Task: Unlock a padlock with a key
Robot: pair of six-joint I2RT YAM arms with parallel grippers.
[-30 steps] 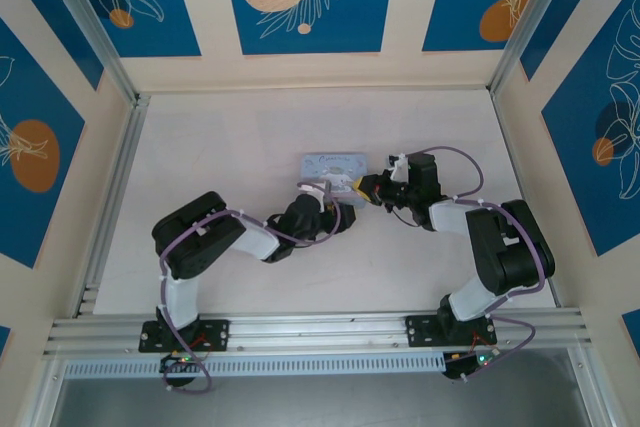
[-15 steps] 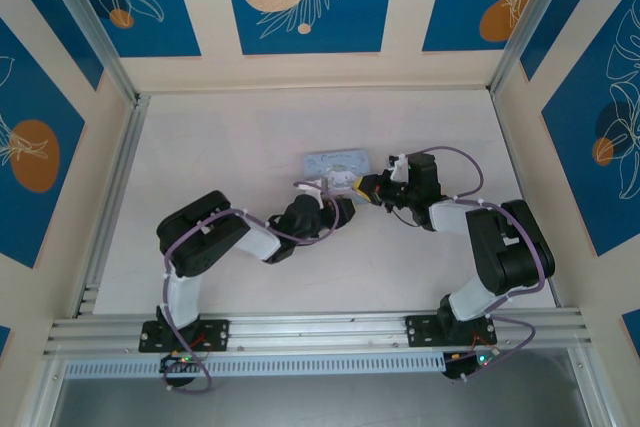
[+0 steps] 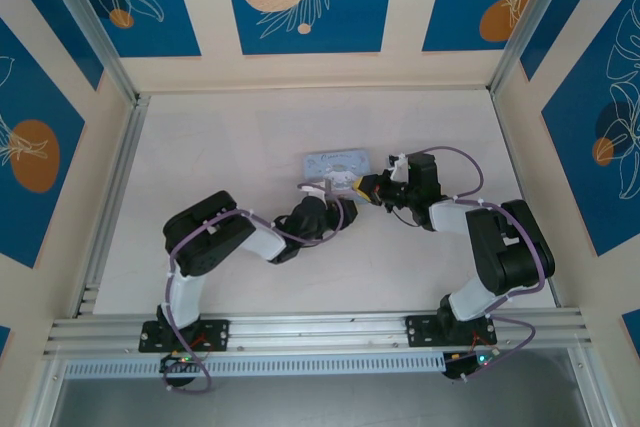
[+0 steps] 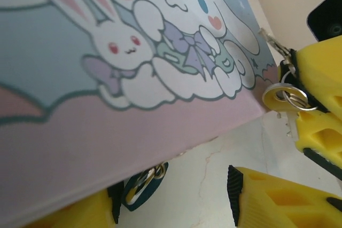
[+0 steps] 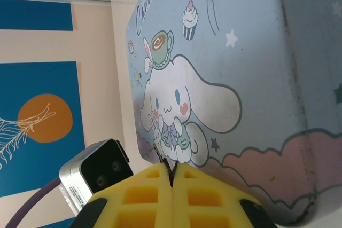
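The padlock (image 4: 140, 188), small and dark blue with a silvery loop, hangs above the table at the tin's near side, partly hidden by it. My left gripper (image 4: 171, 206) is open around it. The lock sits close to the left pad, far from the right fingertip (image 4: 235, 190). My right gripper (image 5: 172, 172) is shut on the key (image 5: 163, 153), whose thin blade pokes out toward the tin. In the left wrist view the key's ring (image 4: 286, 97) shows against the right gripper's yellow fingers (image 4: 320, 68). From above, both grippers (image 3: 338, 205) (image 3: 364, 187) meet at the tin's near edge.
A pale blue tin (image 3: 335, 163) with cartoon animals lies flat at mid-table, right behind both grippers. Cream walls with blue panels and aluminium rails (image 3: 110, 207) border the white table (image 3: 250, 127).
The left gripper's jaws have narrowed around the padlock, and the left arm has shifted slightly right. The right arm and tin have not moved.
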